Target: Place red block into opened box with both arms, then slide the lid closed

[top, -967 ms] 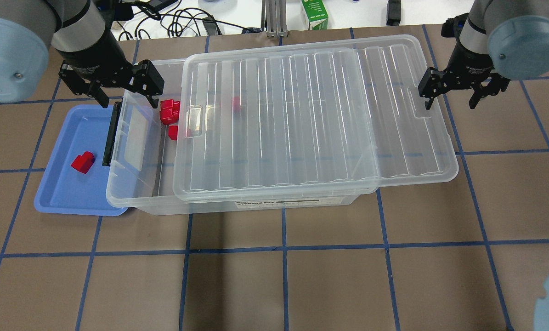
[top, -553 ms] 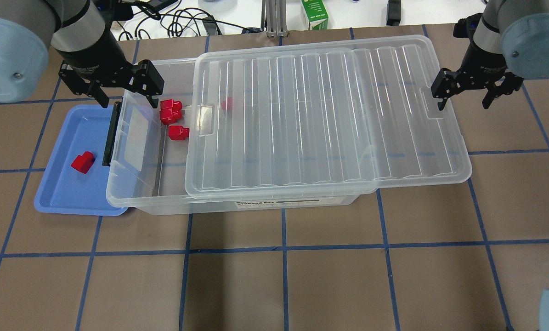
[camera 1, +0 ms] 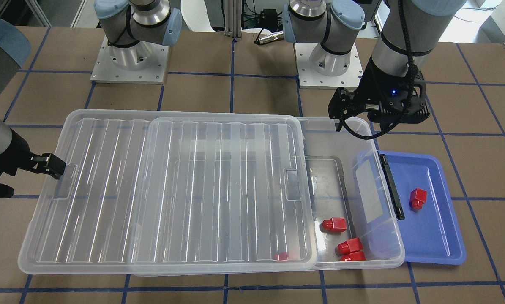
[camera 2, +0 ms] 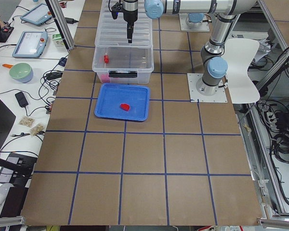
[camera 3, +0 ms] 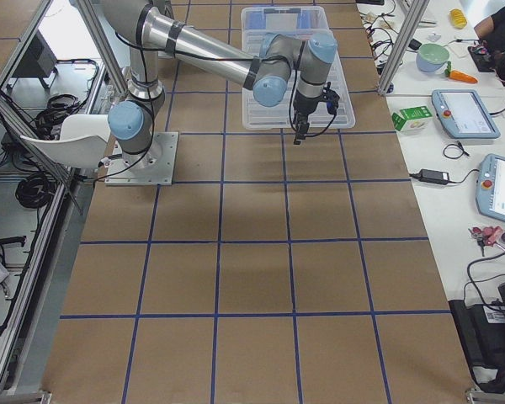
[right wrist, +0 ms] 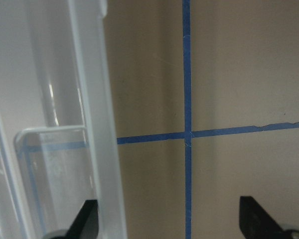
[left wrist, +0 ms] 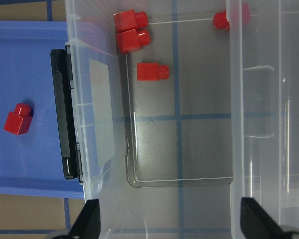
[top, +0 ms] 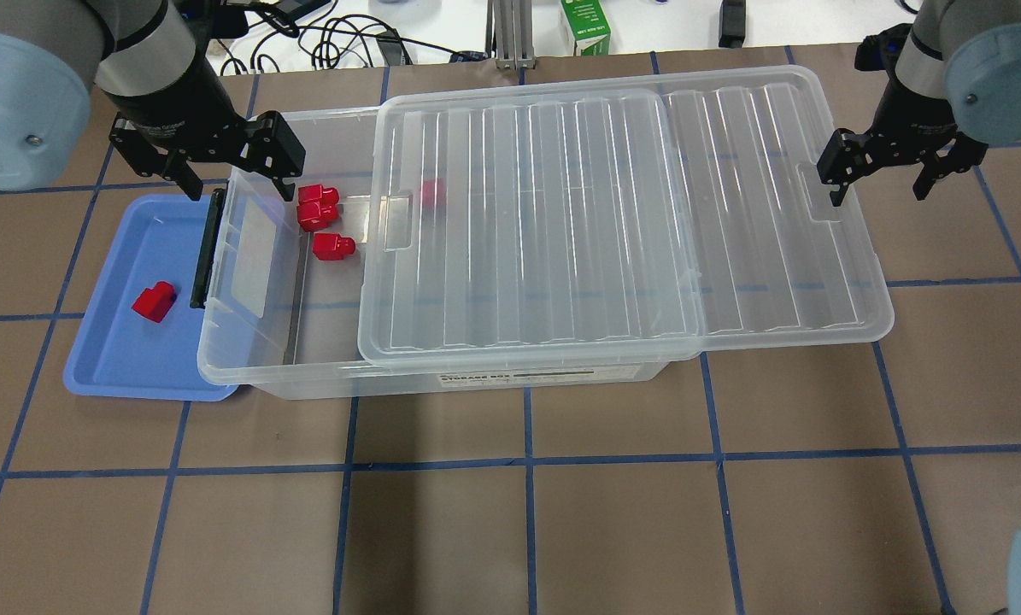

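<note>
The clear storage box (top: 407,384) lies lengthwise along the far half of the worktop (top: 527,530), its black bar (top: 207,248) on the short end facing the worktop's left edge. The ribbed lid (top: 561,213) rests flat on the box's rim but sits offset toward the right edge. It overhangs the box's right end and leaves the left part of the box uncovered.

A blue tray (top: 117,359) lies against the bar end, its near edge tucked under the box's rim. The red block (top: 154,301) lies alone in that tray, near the side toward the box. Inside the uncovered part sit three loose red blocks (top: 333,247), grouped toward the far wall (two of them touching). A fourth red block (top: 431,193) shows through the lid just past its left edge.

The left gripper (top: 241,190) hangs over the box's far left corner. Its jaws are spread wide and nothing is between them. In the left wrist view both fingertips (left wrist: 87,219) frame the box floor below.

The right gripper (top: 878,196) is at the lid's right short end, beside the notch there, also spread wide and clamping nothing. In the right wrist view one finger (right wrist: 87,219) sits over the lid's rim and the other is out over the bare worktop. Whether it touches the lid I cannot tell.
</note>
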{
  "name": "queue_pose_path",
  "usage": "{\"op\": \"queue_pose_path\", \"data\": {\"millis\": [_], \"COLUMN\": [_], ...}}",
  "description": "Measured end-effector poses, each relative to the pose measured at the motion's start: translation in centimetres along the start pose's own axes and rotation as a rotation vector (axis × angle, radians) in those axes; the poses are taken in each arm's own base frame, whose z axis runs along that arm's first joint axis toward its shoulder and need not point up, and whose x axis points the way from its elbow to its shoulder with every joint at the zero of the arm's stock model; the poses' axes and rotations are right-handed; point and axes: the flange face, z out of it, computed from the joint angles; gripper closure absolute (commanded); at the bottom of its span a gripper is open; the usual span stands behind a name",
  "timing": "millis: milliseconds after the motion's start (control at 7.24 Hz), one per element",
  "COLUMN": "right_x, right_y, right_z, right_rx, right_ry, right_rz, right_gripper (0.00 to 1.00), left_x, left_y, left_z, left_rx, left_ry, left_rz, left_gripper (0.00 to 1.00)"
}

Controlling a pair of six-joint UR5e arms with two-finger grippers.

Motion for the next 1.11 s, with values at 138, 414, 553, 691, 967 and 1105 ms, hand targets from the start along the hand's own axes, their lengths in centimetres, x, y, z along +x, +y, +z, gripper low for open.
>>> {"op": "queue_pose_path", "data": {"millis": [138,414,553,691,967,1105], "right_x": [0.3,1.2,1.4,1.4,1.6,1.7], "right_y": [0.0,0.0,0.1,0.1,0.1,0.2], "right_z": [0.0,0.1,0.1,0.1,0.1,0.1], "right_rx": [-0.001,-0.003,-0.003,-0.002,-0.008,-0.011], "right_ry": [0.002,0.003,0.004,0.005,0.022,0.031], "right_rz": [-0.008,-0.008,-0.016,-0.023,-0.028,-0.029], "right_gripper": [0.0,0.0,0.0,0.0,0.0,0.0], "left_x": [0.0,0.1,0.2,0.2,-0.4,-1.7], "left_y": [0.0,0.1,0.1,0.2,0.3,0.2], "left_z": [0.0,-0.1,-0.2,-0.3,-0.4,-0.3], "left_rx": [0.0,0.002,0.003,0.004,-0.002,-0.006], "left_ry": [0.0,0.003,0.009,0.011,0.009,0.008], "left_rz": [0.0,0.001,0.001,0.001,-0.001,0.01], "left_gripper": [0.0,0.0,0.0,0.0,0.0,0.0]}}
